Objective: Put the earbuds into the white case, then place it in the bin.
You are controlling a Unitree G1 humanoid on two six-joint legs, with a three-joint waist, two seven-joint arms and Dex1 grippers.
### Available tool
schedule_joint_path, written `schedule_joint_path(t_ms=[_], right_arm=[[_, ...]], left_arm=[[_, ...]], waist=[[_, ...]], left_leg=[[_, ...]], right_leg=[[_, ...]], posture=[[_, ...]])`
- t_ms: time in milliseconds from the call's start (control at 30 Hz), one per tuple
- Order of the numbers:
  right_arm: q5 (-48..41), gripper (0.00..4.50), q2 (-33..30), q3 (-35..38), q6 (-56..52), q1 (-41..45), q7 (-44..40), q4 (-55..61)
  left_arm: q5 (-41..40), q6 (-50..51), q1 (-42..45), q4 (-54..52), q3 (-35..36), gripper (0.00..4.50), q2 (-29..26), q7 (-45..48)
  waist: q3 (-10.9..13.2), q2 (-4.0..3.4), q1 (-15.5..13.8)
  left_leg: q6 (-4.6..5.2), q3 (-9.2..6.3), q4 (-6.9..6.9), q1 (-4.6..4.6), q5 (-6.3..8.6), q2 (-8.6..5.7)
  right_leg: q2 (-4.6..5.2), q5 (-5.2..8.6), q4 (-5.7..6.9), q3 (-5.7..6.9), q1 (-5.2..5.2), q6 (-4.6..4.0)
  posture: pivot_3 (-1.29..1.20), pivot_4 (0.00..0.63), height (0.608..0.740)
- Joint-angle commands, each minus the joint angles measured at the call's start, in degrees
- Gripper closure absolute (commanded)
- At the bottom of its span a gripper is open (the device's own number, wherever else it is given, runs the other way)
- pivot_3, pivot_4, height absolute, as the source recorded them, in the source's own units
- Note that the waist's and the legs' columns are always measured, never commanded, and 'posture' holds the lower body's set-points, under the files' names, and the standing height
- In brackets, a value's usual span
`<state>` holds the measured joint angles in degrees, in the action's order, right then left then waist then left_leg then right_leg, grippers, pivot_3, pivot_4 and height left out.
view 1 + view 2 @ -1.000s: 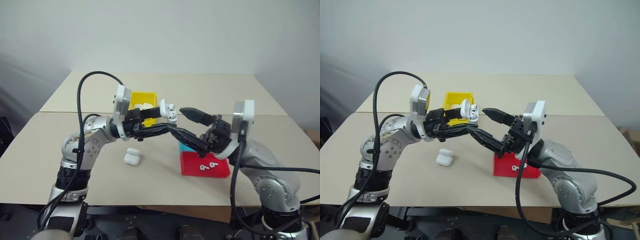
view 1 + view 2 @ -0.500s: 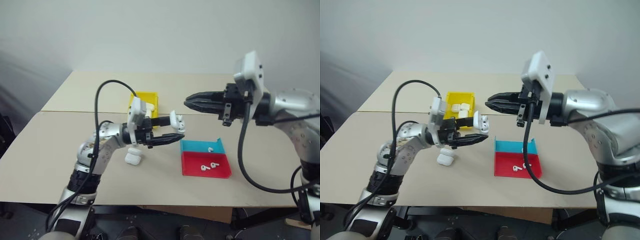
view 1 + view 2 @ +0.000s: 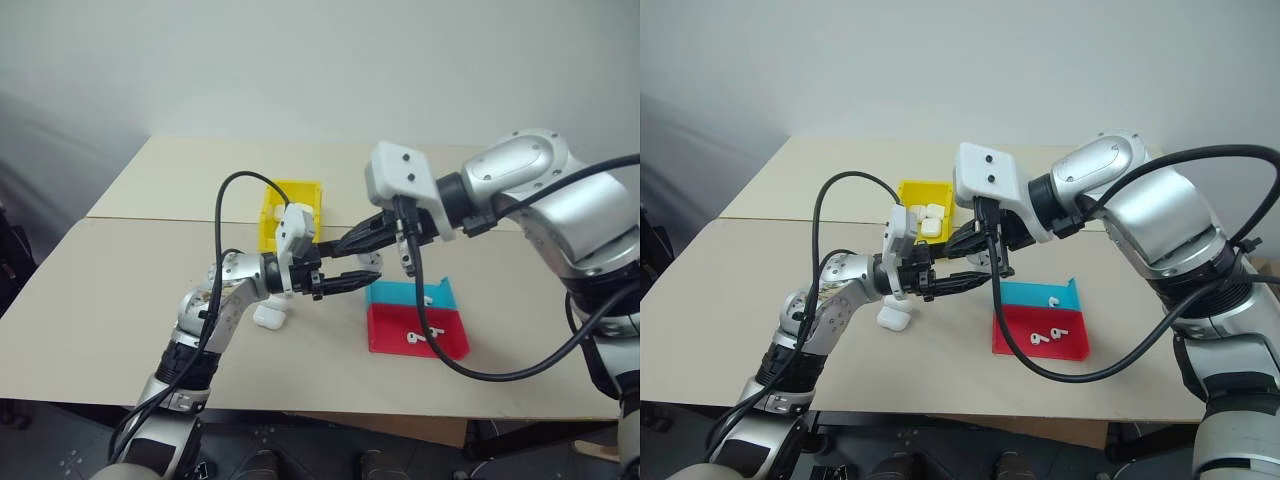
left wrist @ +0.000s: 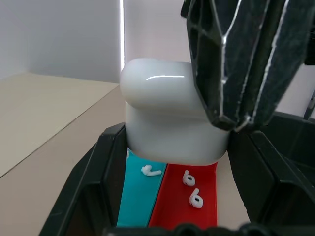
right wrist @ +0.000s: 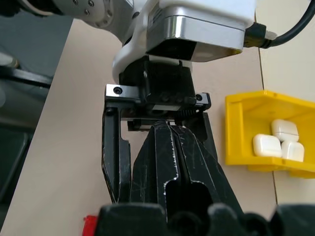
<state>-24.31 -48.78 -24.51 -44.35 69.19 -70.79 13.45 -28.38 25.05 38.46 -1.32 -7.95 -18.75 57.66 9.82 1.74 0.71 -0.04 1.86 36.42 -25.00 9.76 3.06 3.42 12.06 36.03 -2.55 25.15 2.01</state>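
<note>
Earbud work is going on above the middle of the table (image 3: 130, 260). The left gripper (image 4: 172, 162) reaches in level from the left, its two black fingers clamped on a white case (image 4: 170, 115) held up in the air, lid open. The right gripper (image 3: 962, 243) slants down from the right with its fingers pressed together, their tips right at the top of that case; I cannot tell whether anything tiny is pinched between them.

Below and slightly to the right of the two grippers lie a shallow teal tray (image 3: 1025, 294) and a shallow red tray (image 3: 1015, 335), touching edge to edge. One earbud (image 3: 1052, 300) sits in the teal tray, and two earbuds (image 3: 1043, 337) lie close together in the red one.

A second white case (image 3: 893, 319) rests on the table under the left forearm, well apart from the trays. Behind the grippers stands the yellow bin (image 3: 908, 192), with three more white cases (image 5: 278, 140) clustered inside it. A black cable (image 3: 240, 215) loops up over the left arm.
</note>
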Motion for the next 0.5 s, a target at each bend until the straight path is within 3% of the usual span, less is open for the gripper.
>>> schedule_joint_path(t_ms=[33,300,400,500], right_arm=[[3.2,4.45,-2.0,0.9,1.4,-1.3,-1.5,0.7],[3.6,4.45,-4.1,7.1,-1.4,-5.2,0.9,1.4],[0.4,4.45,-1.7,13.8,-5.2,-6.9,5.8,1.6],[-5.5,4.45,4.1,26.1,-12.4,-7.8,14.7,1.5]], left_arm=[[-0.8,-0.9,0.3,-2.6,1.8,1.72,-0.2,-0.7],[-2.4,0.1,-1.3,-6.2,3.9,1.72,0.0,-4.2],[-2.3,-0.1,-1.4,-7.4,4.8,1.72,0.8,-7.0],[-1.0,-0.1,-1.1,-7.9,7.3,1.72,3.1,-14.5]], waist=[[0.0,0.00,0.0],[0.0,-0.01,0.1],[0.0,-0.01,0.1],[0.0,-0.02,0.1]], left_leg=[[0.00,0.00,0.02,0.01,0.00,0.00],[0.00,-0.01,0.17,0.01,0.00,0.01],[0.00,-0.02,0.18,0.01,0.00,0.01],[0.00,-0.03,0.23,0.01,0.00,0.01]], right_leg=[[0.00,0.01,0.03,0.00,0.00,0.01],[0.00,-0.02,0.10,-0.01,-0.01,0.03],[-0.01,-0.02,0.12,0.00,-0.03,0.03],[-0.01,-0.13,0.15,-0.03,-0.03,-0.07]], posture=[[0.00,0.150,0.740],[0.00,0.150,0.740],[0.00,0.150,0.740],[0.00,0.150,0.740]])
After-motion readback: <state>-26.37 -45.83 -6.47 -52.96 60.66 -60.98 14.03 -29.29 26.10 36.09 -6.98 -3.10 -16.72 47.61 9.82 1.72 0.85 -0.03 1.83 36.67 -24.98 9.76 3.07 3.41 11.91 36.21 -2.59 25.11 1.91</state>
